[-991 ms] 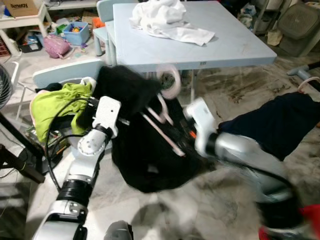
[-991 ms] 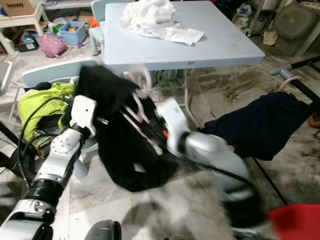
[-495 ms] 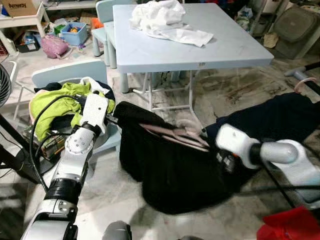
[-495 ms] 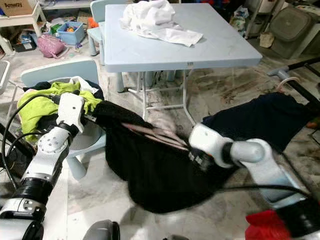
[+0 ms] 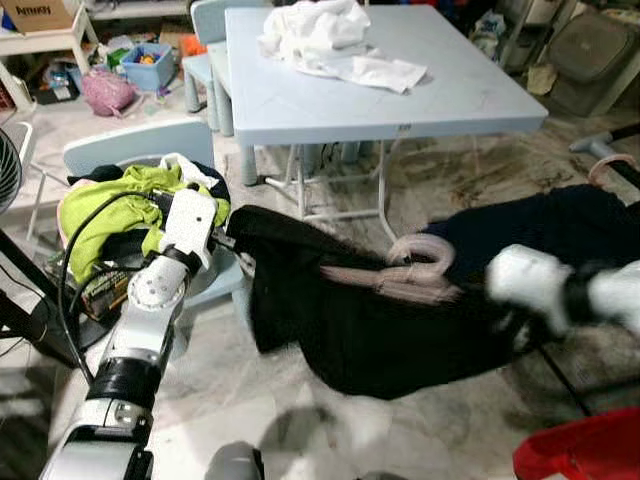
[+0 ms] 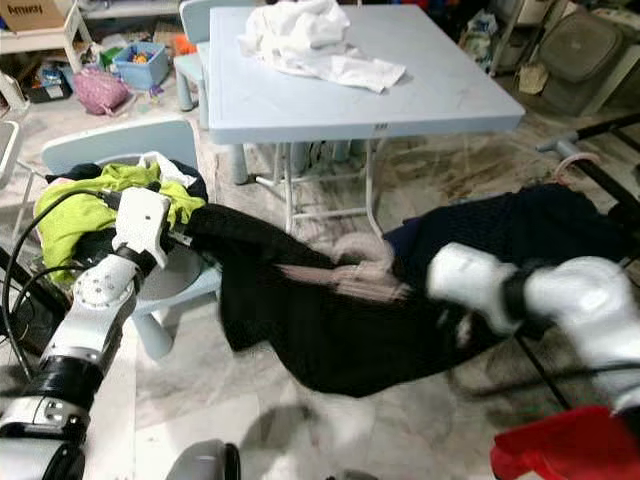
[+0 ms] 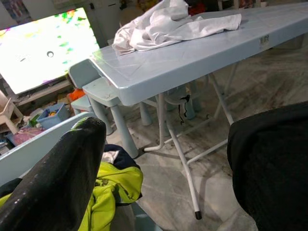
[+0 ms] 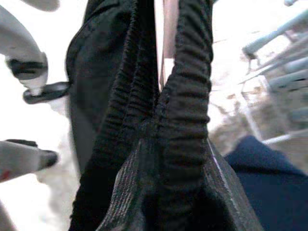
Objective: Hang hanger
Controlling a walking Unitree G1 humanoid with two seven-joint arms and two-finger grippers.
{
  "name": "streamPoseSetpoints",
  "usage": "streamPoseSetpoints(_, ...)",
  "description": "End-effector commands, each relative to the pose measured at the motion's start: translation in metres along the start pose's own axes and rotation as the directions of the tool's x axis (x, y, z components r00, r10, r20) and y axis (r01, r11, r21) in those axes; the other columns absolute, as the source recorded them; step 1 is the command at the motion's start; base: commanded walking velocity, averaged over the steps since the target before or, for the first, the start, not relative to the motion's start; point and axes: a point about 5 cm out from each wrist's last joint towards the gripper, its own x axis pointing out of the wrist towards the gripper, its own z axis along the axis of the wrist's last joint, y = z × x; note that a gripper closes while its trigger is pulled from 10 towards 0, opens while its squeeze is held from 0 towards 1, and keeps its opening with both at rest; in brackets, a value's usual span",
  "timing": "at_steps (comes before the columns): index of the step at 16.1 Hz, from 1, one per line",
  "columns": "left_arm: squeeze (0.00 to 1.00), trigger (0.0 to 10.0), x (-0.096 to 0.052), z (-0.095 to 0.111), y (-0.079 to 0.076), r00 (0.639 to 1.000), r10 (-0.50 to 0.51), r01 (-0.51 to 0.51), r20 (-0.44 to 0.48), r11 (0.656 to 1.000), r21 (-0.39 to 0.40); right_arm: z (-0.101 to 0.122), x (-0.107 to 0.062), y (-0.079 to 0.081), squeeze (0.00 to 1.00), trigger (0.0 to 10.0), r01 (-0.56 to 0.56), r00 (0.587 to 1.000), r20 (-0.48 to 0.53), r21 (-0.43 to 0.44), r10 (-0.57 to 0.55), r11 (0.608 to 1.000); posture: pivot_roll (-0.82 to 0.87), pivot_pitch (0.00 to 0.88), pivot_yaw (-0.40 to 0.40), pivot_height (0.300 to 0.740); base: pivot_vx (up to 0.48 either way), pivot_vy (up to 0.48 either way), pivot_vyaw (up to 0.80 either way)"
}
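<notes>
Left eye view: the right gripper (image 5: 470, 300) pinches the pink hanger (image 5: 400, 278) and black cloth (image 5: 380, 340), its hook at 9 o'clock; left gripper (image 5: 232, 240) grips the cloth.

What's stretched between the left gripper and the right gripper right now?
The black garment, pulled taut between left gripper and right gripper, with the pink hanger lying across it, per the left eye view.

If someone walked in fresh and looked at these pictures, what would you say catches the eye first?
A black garment on a pink hanger stretches low above the floor between the left gripper and the blurred right arm. Behind it stands a pale blue table with a crumpled white cloth on top. At the robot's left, a bright green garment lies heaped on a small chair.
</notes>
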Motion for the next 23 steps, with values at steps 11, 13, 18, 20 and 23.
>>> streamPoseSetpoints(11,0.00,10.0,-0.013,-0.027,0.006,0.989,-0.031,0.028,-0.143,0.999,-0.024,0.037,-0.044,-0.022,0.00,10.0,-0.072,0.971,0.231,0.038,0.061,0.997,-0.09,0.042,-0.042,0.740,0.000,0.000,0.00)
streamPoseSetpoints(13,0.00,10.0,-0.014,-0.029,0.008,0.988,-0.022,0.017,-0.152,0.999,-0.038,0.034,-0.048,-0.014,0.00,10.0,-0.138,0.969,0.214,0.039,0.127,0.990,-0.09,0.037,-0.043,0.740,0.000,0.000,0.00)
streamPoseSetpoints(18,0.00,10.0,-0.012,-0.030,-0.009,0.984,-0.087,0.077,-0.156,0.994,-0.072,0.078,-0.046,-0.020,0.00,10.0,-0.175,0.820,0.567,0.129,0.072,0.976,-0.09,0.034,-0.047,0.740,0.000,0.000,0.00)
streamPoseSetpoints(20,0.00,10.0,-0.013,-0.031,-0.019,0.978,-0.134,0.122,-0.156,0.989,-0.085,0.092,-0.044,-0.019,0.00,10.0,-0.223,0.734,0.675,0.138,0.073,0.965,-0.09,0.034,-0.047,0.740,0.000,0.000,0.00)
streamPoseSetpoints(23,0.50,10.0,-0.014,-0.030,-0.029,0.963,-0.222,0.211,-0.150,0.973,-0.090,0.110,-0.032,-0.029,0.00,10.0,-0.234,0.595,0.804,0.197,-0.021,0.952,-0.07,0.048,-0.033,0.740,0.000,0.000,0.00)
